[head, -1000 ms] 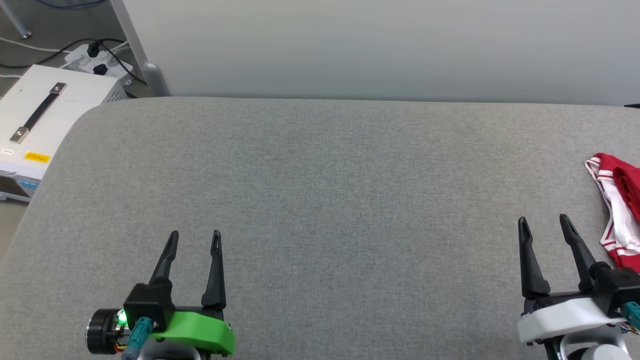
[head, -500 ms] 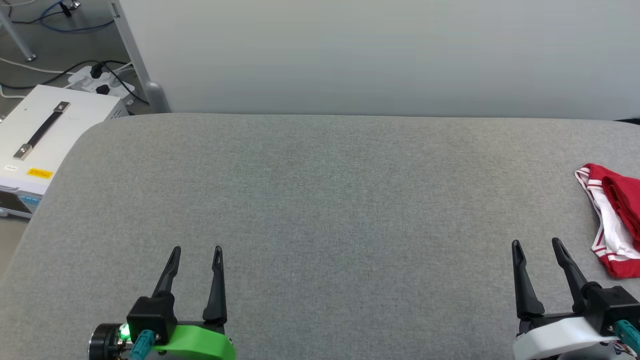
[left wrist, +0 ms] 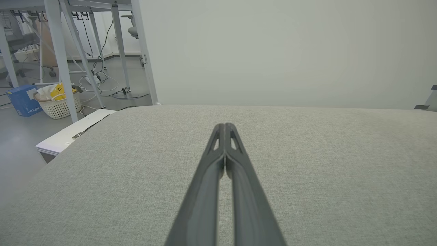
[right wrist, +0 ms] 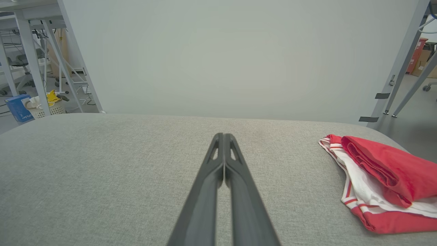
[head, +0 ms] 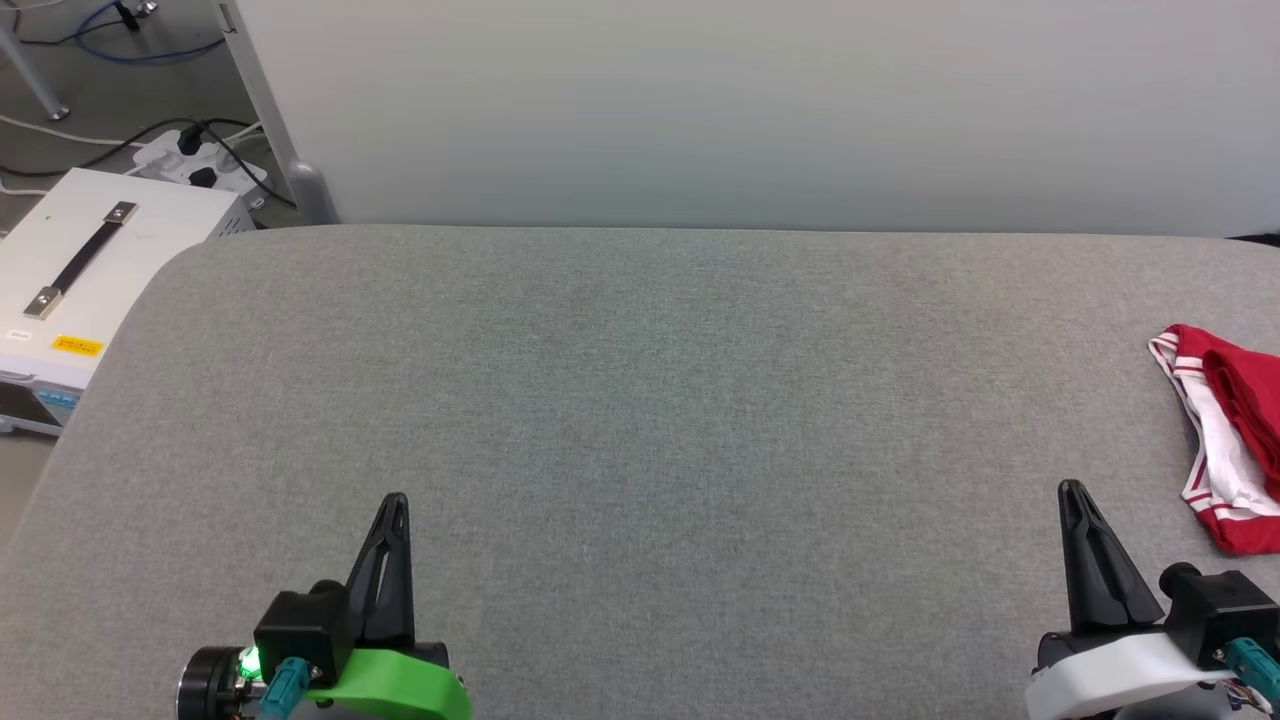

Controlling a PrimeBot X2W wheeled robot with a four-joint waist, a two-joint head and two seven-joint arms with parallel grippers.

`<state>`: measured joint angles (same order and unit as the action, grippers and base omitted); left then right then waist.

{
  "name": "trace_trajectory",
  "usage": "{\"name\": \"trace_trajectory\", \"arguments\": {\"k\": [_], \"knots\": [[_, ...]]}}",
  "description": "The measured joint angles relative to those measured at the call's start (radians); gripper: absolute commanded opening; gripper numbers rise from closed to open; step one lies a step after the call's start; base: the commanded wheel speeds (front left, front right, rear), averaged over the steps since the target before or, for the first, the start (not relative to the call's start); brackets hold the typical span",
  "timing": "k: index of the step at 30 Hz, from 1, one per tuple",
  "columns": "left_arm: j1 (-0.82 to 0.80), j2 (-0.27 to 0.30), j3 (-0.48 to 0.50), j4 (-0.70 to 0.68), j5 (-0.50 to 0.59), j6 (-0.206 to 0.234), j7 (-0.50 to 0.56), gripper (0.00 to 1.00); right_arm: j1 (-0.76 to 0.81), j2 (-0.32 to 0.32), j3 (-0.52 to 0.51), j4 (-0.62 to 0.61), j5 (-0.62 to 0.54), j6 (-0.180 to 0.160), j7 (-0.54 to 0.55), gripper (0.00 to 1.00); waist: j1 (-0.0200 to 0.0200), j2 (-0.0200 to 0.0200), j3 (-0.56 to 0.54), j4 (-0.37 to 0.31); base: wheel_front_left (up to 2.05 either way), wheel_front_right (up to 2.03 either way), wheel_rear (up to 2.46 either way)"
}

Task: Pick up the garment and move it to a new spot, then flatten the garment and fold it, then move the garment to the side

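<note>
The garment (head: 1230, 440) lies bunched and folded at the far right of the grey padded table (head: 640, 400), red with white parts and red-white striped trim; its right side runs out of the head view. In the right wrist view the garment (right wrist: 379, 181) sits to the right of my fingers. My right gripper (head: 1075, 490) is shut, empty, a short way left of the garment and apart from it. My left gripper (head: 393, 502) is shut and empty over the table's near left. Both pairs of fingers press together in the wrist views: left gripper (left wrist: 224, 125), right gripper (right wrist: 223, 135).
A pale partition wall (head: 700, 100) stands along the table's far edge. Off the table's left corner sits a white case with a black handle (head: 90, 250), with a power strip and cables (head: 190, 150) on the floor. Metal desk legs (left wrist: 65, 54) and a white basket (left wrist: 56, 102) stand further left.
Both grippers have closed from wide open to fully shut. Between the earliest frame and half a second ago the camera tilted, shifting the whole picture down; the garment has stayed put.
</note>
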<state>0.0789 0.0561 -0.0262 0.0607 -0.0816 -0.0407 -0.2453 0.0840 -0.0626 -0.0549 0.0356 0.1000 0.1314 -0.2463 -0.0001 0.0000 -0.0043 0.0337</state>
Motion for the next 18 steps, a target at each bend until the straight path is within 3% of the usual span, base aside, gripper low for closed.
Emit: {"name": "trace_trajectory", "arguments": {"k": [18], "knots": [[-0.002,0.000,0.001,-0.007,0.004,0.001,0.037,0.00,-0.004,0.000,0.008,-0.003,-0.010,0.000,0.039,0.00,0.0000,0.0000,0.001,-0.005,0.00,0.00,0.00]]}}
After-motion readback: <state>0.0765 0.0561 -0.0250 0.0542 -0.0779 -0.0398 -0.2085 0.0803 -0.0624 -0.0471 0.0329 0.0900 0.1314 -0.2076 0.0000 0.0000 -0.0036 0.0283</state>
